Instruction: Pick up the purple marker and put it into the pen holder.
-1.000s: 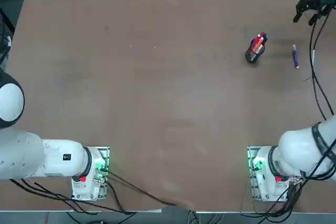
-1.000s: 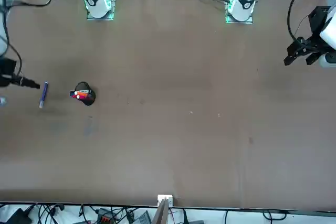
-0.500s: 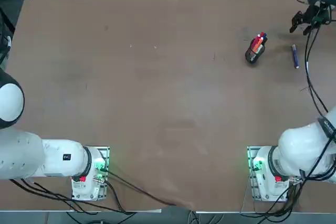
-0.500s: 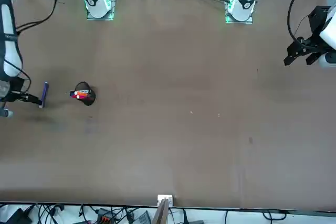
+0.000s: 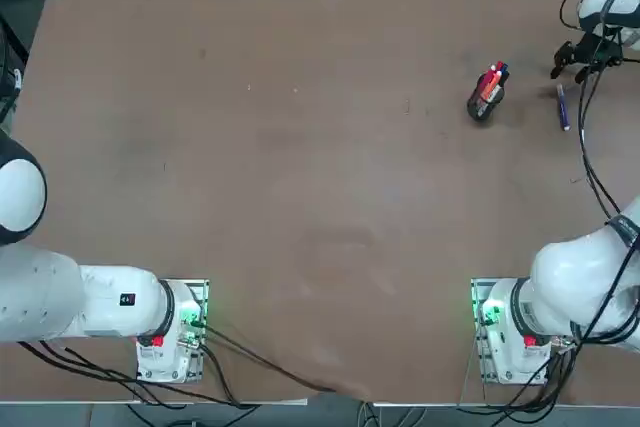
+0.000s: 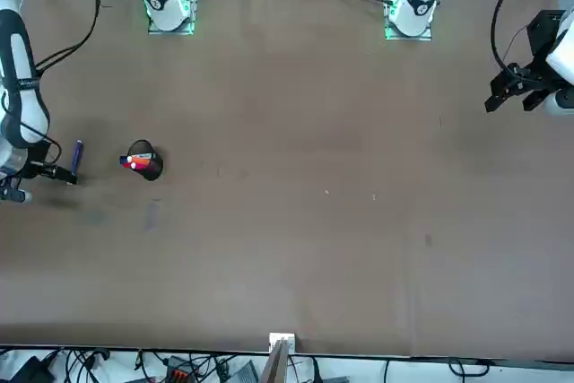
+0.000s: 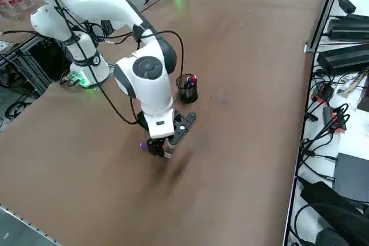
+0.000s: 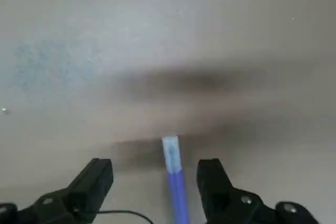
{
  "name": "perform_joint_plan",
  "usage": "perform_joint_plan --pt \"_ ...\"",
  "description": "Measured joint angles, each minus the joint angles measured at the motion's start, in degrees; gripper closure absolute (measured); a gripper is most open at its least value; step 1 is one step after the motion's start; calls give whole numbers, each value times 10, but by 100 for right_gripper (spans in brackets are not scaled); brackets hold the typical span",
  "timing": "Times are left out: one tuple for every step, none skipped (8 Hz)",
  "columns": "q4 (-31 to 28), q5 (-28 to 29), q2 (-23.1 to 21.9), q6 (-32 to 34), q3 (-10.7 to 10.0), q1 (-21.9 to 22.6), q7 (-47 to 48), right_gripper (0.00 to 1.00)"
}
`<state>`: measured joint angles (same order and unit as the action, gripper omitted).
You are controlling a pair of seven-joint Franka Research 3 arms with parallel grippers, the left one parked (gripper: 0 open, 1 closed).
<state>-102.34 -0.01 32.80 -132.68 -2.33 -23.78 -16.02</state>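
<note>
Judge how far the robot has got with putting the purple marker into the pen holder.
Done: the right hand has reached the marker, open, one finger on each side of it. In hand: the grasp itself; the marker lies flat on the table, not yet gripped or lifted. Left: close on it, lift it, carry it to the holder, which has red, orange and blue pens, and drop it in.

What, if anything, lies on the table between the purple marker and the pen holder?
Nothing visible: bare table separates the purple marker from the pen holder. The right hand is open, straddling the marker.
</note>
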Motion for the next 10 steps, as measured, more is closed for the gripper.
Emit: perform_joint_plan --pt "-3 0 2 -7 1 -6 -5 3" --pt "-11 0 4 -27 1 -11 -7 3" --pt "-25 0 7 -55 1 -12 -7 3" --pt "-39 0 10 -77 2 -12 -7 4" --pt "-46 0 11 -84 3 -12 -7 6" --pt "-47 0 11 -85 3 -13 -7 14" --pt "-47 0 11 -85 3 -15 -7 21" --pt "-48 0 11 -85 4 -16 -7 23" --pt "-48 0 11 -85 5 -17 -7 25" --pt "-48 0 12 -85 6 -17 -7 34"
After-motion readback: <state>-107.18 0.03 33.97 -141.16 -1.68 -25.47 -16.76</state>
